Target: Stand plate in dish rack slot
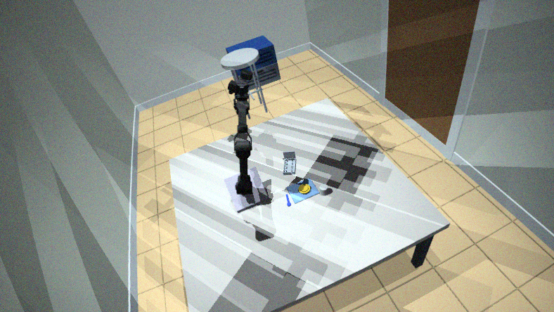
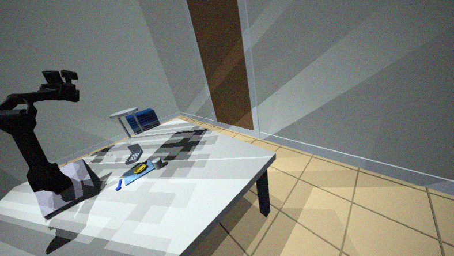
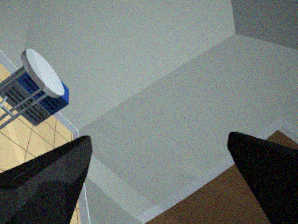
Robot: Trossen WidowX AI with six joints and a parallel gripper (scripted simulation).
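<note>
A yellow plate (image 1: 304, 188) (image 2: 140, 168) lies flat on a blue mat (image 1: 295, 198) (image 2: 131, 178) near the middle of the table. A grey dish rack (image 1: 289, 162) (image 2: 133, 153) stands just behind the mat. My arm stands almost straight up from its base. My gripper (image 1: 244, 75) (image 2: 60, 73) (image 3: 162, 141) is high above the table, well away from the plate and rack, and points up and away. It is open, with nothing between the fingers. The wrist view shows only walls, the floor, the door, the stool and the blue cabinet, besides my fingertips.
A grey cup (image 1: 323, 190) (image 2: 156, 162) stands beside the mat. A blue spoon (image 1: 287, 199) (image 2: 118, 184) lies in front of it. A round stool (image 1: 240, 58) (image 2: 123, 113) (image 3: 43, 72) and a blue cabinet (image 1: 267, 57) (image 2: 144, 117) stand on the floor behind the table.
</note>
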